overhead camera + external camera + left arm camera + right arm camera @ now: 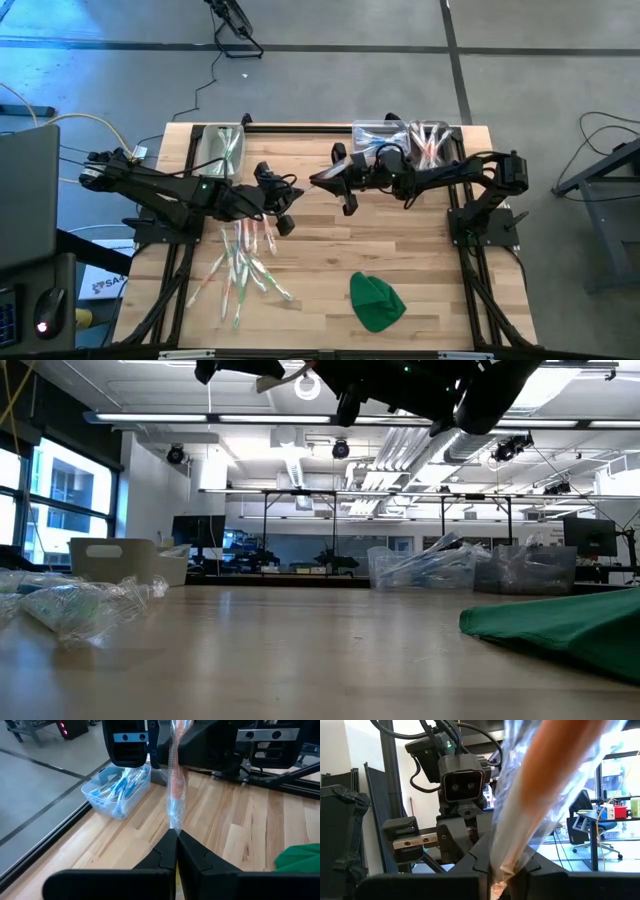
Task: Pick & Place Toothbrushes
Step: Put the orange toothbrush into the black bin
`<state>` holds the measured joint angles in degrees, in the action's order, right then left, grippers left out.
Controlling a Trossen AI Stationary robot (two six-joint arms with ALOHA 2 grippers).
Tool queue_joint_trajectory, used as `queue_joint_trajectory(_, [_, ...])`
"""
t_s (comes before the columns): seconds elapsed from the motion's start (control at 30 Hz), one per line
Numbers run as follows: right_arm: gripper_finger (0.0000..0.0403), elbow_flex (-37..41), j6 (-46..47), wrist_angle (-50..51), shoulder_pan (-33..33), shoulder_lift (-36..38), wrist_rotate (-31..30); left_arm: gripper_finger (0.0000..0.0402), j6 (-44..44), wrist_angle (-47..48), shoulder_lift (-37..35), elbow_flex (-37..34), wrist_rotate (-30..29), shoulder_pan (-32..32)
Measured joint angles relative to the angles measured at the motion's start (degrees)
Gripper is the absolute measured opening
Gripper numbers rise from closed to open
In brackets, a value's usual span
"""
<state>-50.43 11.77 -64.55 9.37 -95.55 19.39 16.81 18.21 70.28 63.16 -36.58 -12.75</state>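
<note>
High view first: both arms meet over the middle of the wooden table (420, 250), raised clear of the surface. The left gripper (300, 192) reaches in from the left, the right gripper (322, 182) from the right, and the two are almost nose to nose.

Between them is a single orange toothbrush (175, 780) in a clear wrapper. In the left wrist view the left gripper's fingers (192, 855) are pinched tight on one end of it, and the wrapped stick runs straight away toward the right arm's dark wrist. In the right wrist view the right gripper's fingers (475, 865) are clamped on the other end, the orange handle and crinkled wrapper filling that picture. Both ends are gripped, then, one brush shared by two grippers in mid-air.

Down on the table, the loose toothbrushes (245, 262) lie fanned out below the left arm, pale sticks with green and pink touches. A clear bin with green-accented brushes (222, 148) sits at the far left edge, and a clear bin with pink and orange brushes (425, 140) at the far right edge, under the right arm. The green cloth (376, 302) lies crumpled near the front, well apart from the pile.
</note>
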Motion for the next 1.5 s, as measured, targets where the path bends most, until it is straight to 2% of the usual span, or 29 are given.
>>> queue_joint_trajectory(0.17, [0.0022,0.00,0.00,0.21,0.00,0.00,0.05,0.0018,0.99,0.05,0.00,0.00,-0.01,0.00])
queue_joint_trajectory(0.3, [0.0006,0.02,-0.01,1.40,0.02,0.03,0.18,0.0061,0.12,0.03,0.00,0.00,-0.07,0.00])
queue_joint_trajectory(0.5, [0.0005,0.02,0.00,3.54,0.33,0.03,0.17,0.0120,-3.55,0.08,-0.46,0.00,-0.17,0.01])
queue_joint_trajectory(0.7, [0.0005,0.02,0.08,5.66,1.36,0.05,-1.85,0.0128,-5.02,3.64,-5.01,1.74,-0.29,0.00])
queue_joint_trajectory(0.8, [0.0005,0.06,-1.00,11.14,1.85,1.62,-3.27,0.0128,-2.97,7.88,-8.19,2.20,-0.27,0.00])
queue_joint_trajectory(0.9, [0.0005,0.04,-5.84,23.82,1.75,6.48,-8.98,0.0129,4.12,15.23,-10.43,2.25,-0.42,0.00])
queue_joint_trajectory(1.07, [0.0005,0.02,-17.25,46.48,-1.16,16.11,-29.61,0.0129,16.61,29.21,-10.88,2.05,-1.71,0.00])
queue_joint_trajectory(1.17, [0.0005,0.02,-18.69,57.28,-2.03,21.77,-38.21,0.0129,20.81,31.42,-10.63,0.47,-3.46,0.00])
queue_joint_trajectory(1.37, [0.0005,0.02,-15.01,73.68,0.55,29.94,-47.93,0.0129,21.19,31.55,-10.51,-5.30,-6.67,0.00])
queue_joint_trajectory(1.5, [0.0005,0.00,-11.64,80.07,4.71,31.89,-51.97,0.0129,23.03,31.27,-10.49,-8.96,-8.29,0.00])
